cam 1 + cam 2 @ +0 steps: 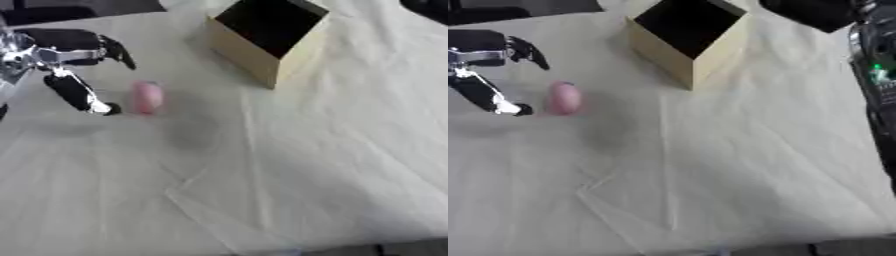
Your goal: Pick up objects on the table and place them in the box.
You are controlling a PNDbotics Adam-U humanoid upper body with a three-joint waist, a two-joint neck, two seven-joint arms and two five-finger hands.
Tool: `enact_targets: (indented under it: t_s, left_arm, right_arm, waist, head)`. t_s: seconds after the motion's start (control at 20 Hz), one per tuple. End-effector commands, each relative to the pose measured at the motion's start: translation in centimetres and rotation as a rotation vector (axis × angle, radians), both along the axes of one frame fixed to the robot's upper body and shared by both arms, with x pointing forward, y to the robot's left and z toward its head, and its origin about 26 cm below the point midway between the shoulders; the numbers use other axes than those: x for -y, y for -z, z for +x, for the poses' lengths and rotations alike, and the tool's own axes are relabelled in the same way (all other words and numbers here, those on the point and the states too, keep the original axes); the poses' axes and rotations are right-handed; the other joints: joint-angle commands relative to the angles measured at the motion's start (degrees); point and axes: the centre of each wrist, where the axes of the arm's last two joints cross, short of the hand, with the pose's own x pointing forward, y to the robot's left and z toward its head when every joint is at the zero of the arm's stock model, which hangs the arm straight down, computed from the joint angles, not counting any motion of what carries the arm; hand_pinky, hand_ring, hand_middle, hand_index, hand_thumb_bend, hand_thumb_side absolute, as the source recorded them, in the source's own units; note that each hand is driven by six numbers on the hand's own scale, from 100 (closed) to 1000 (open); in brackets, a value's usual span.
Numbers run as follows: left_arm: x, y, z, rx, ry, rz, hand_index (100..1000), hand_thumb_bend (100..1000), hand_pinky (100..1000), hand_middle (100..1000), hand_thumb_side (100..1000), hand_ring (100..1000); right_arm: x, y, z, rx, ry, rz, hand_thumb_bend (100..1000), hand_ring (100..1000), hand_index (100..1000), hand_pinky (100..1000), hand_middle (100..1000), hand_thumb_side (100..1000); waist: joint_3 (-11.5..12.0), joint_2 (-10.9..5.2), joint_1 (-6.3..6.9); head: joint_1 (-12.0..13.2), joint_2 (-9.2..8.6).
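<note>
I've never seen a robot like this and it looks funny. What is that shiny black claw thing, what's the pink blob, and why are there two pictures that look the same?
The claw is a robot's left hand, black and silver, with its fingers spread open. It holds nothing right now. The two pictures come from two cameras in the robot's head, like two eyes looking down, so they look nearly alike. The pink blob is a small rounded object lying on the pale cloth-covered table, just beside the hand's fingertips. At the far side stands an open cardboard box, dark inside. The robot is meant to put things into it. Its right arm shows at the right edge, but the hand itself is only partly in sight.
</note>
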Motion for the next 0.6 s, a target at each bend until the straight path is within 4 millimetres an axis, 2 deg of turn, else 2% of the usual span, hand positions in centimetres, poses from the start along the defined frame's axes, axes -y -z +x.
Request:
enact_targets:
  t_s: [0.05, 0.3, 0.4, 0.45, 0.6]
  left_arm:
    - [-0.5, -0.5, 0.2, 0.027, -0.015, 0.008, 884, 458, 816, 850, 358, 897]
    - [-0.3, 0.4, 0.7, -0.005, -0.012, 0.0, 874, 444, 800, 836, 367, 881]
    - [-0.1, 0.6, 0.8, -0.015, -0.001, -0.018, 867, 423, 781, 816, 368, 864]
    - [0.0, 0.8, 0.8, -0.021, 0.005, -0.028, 848, 391, 743, 783, 370, 837]
    - [0.1, 0.9, 0.8, -0.031, 0.012, -0.036, 854, 396, 719, 787, 360, 829]
  right_arm:
    - [0.1, -0.7, -0.4, 0.024, -0.005, 0.002, 100, 785, 878, 889, 755, 858]
    - [0.0, -0.8, -0.4, 0.026, -0.005, 0.005, 100, 784, 878, 889, 755, 857]
    - [0.0, -0.8, -0.5, 0.026, -0.007, 0.007, 100, 784, 878, 888, 755, 857]
    - [0.0, -0.8, -0.5, 0.026, -0.008, 0.007, 100, 784, 879, 888, 754, 857]
    - [0.0, -0.8, -0.4, 0.025, -0.007, 0.009, 100, 783, 879, 888, 754, 857]
  waist:
    - [-0.07, -0.83, -0.2]
    - [-0.31, -0.49, -0.18]
    - [-0.4, -0.38, -0.15]
    - [-0.44, -0.34, -0.14]
    - [-0.53, -0.29, -0.05]
  head:
    - [0.18, -0.46]
    - [0.19, -0.67]
    - [0.13, -0.71]
    - [0.11, -0.73]
    - [0.05, -0.73]
